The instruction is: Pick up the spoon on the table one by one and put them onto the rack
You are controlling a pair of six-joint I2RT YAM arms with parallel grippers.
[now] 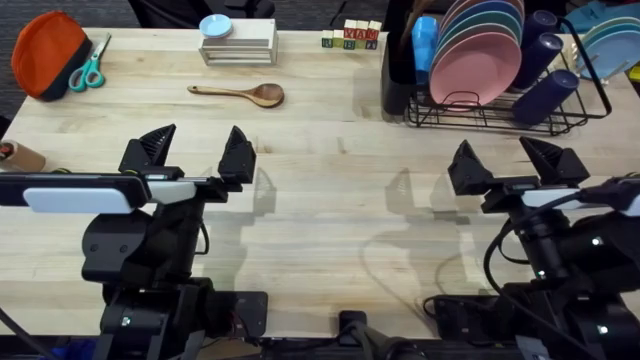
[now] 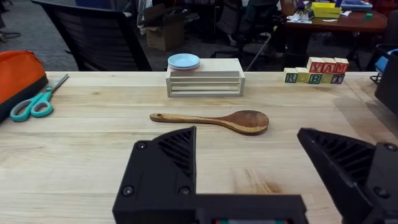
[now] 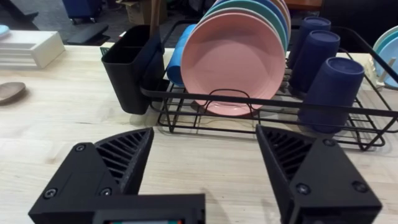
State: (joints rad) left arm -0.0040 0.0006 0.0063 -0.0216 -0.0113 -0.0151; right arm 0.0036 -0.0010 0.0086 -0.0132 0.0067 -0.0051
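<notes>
Workshop/office space behind the counter, dark floor, cluttered.

Floor [image 2: 37, 37] beyond the far edge is grey, looks like carpet but hard to confirm. Black office chair [image 2: 102, 37] stands just behind the far edge, seen from the left wrist view. A cardboard box [image 2: 165, 31] sits on the floor past it. Further back on the right, a brown wooden desk [image 2: 339, 23] carries loose items, including a yellow box [image 2: 326, 9]. Lighting is even, with soft shadows falling on the pale wood.
</notes>
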